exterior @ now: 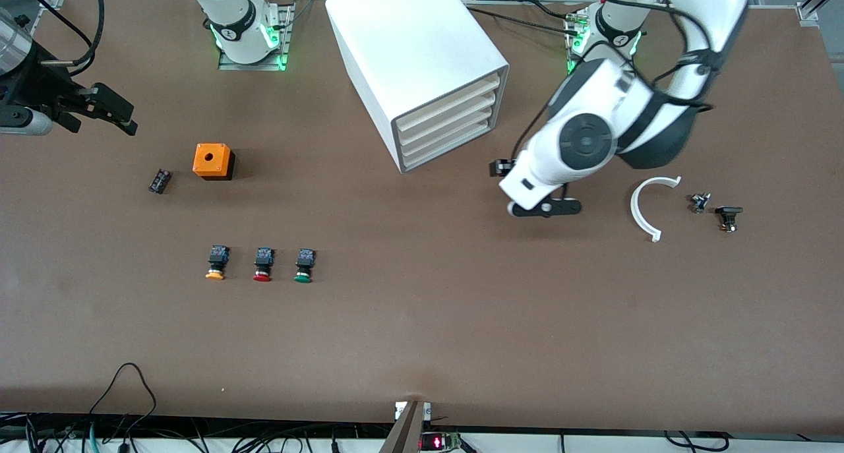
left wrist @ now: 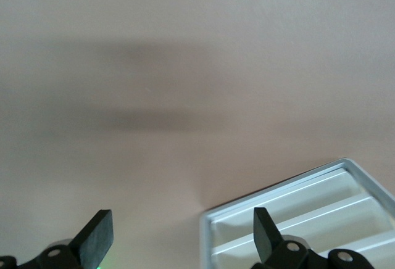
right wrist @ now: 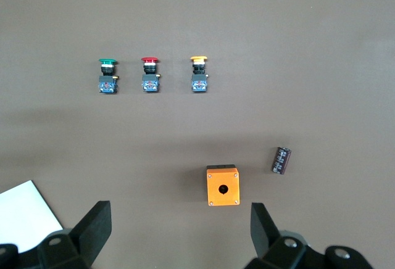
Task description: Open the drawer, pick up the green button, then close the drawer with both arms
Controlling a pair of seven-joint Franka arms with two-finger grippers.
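Red-capped button [exterior: 262, 266] beside green button [exterior: 303, 266]

Brown table [exterior: 422, 347]: cabinet [exterior: 409, 57], three buttons [exterior: 262, 264].

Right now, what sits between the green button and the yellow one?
The red-capped button lies between the green button and the yellow-capped button, all in one row; both the front and right wrist views show it.

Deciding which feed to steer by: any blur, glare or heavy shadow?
Front view: sharp, evenly lit; green glow at both arm bases. Left wrist view: soft, table blurred with broad shadows, cabinet corner pale. Right wrist view: crisp; green button clear.
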